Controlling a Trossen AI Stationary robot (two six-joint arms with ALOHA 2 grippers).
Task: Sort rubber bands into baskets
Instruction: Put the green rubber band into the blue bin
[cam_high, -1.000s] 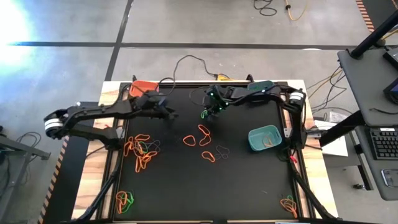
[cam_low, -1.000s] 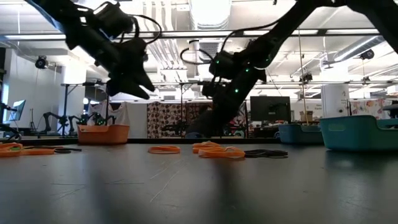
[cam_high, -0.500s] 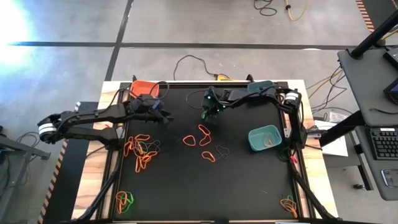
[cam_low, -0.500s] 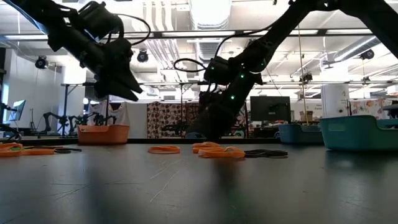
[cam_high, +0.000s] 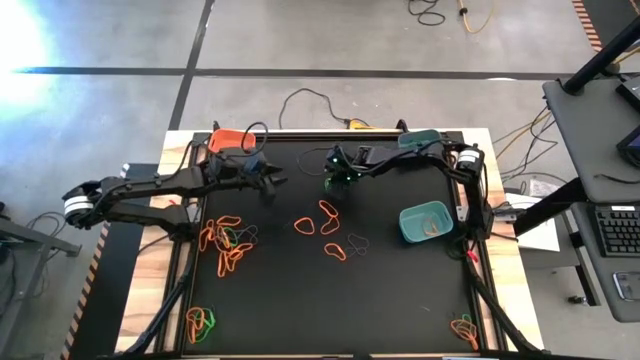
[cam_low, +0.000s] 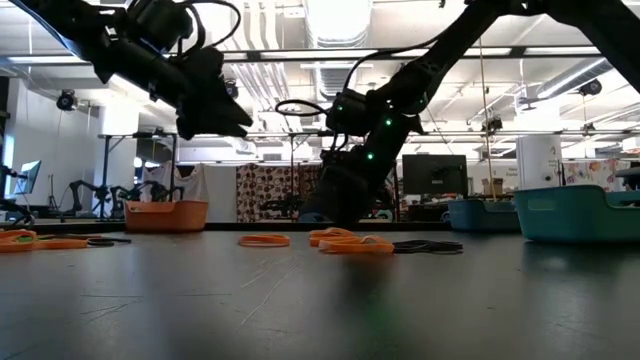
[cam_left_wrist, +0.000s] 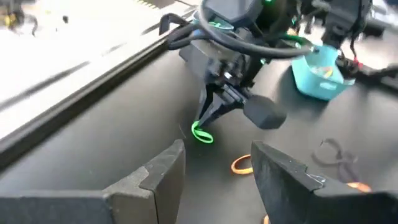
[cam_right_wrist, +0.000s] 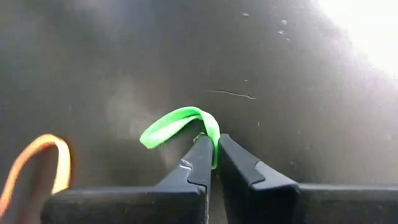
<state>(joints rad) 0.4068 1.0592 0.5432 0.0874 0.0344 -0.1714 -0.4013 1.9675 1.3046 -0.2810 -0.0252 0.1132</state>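
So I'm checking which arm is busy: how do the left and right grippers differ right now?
The right gripper is shut, pinching a green rubber band at the black table; the left gripper is open and holds nothing. The right one is down at the mat, while the left one hangs above it near the orange basket. Both are dark, two-fingered, and at the table's far side.

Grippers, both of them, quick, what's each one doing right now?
Left gripper: open, holding nothing, near the orange basket.
Right gripper: shut on a green rubber band at the table.
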